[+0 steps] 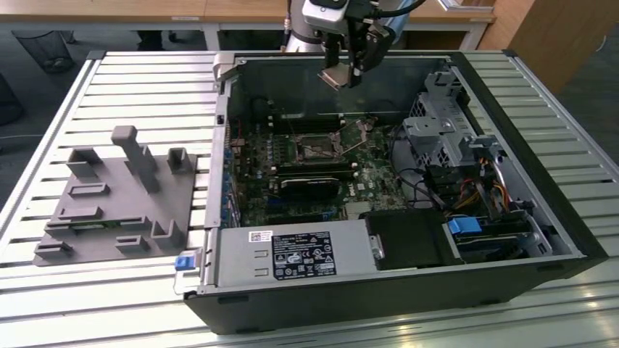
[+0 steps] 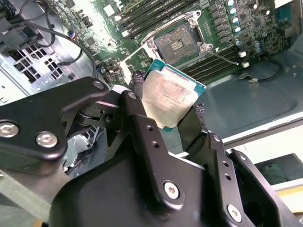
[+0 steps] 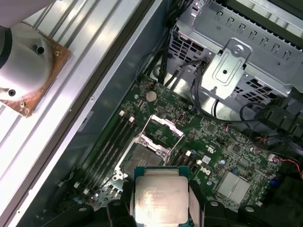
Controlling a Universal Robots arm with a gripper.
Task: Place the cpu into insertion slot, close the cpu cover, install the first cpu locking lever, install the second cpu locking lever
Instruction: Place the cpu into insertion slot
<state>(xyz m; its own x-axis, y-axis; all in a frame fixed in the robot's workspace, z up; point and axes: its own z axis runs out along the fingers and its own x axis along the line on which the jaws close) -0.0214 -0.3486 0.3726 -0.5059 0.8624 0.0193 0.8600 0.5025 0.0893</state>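
Observation:
My gripper [image 1: 346, 75] hangs above the far end of the open computer case [image 1: 570, 239], shut on the cpu [image 1: 337, 77], a pale silvery square chip. In both wrist views the chip [image 2: 170, 94] [image 3: 161, 196] sits clamped by its edges between the black fingers [image 2: 199, 113]. Well below it, the insertion slot [image 3: 142, 158] [image 2: 176, 43] [image 1: 314, 150] lies bare and dark on the green motherboard. The cpu cover [image 3: 164, 128] stands tilted up beside the slot. A thin locking lever [image 2: 222, 56] sticks out from the socket, unlatched.
A silver drive cage [image 1: 445, 134] and cable bundles fill the case on the exterior view's right. A black heatsink block [image 1: 309, 185] and long memory slots [image 3: 109, 144] flank the socket. A grey fixture [image 1: 116, 196] rests on the slatted table at the exterior view's left.

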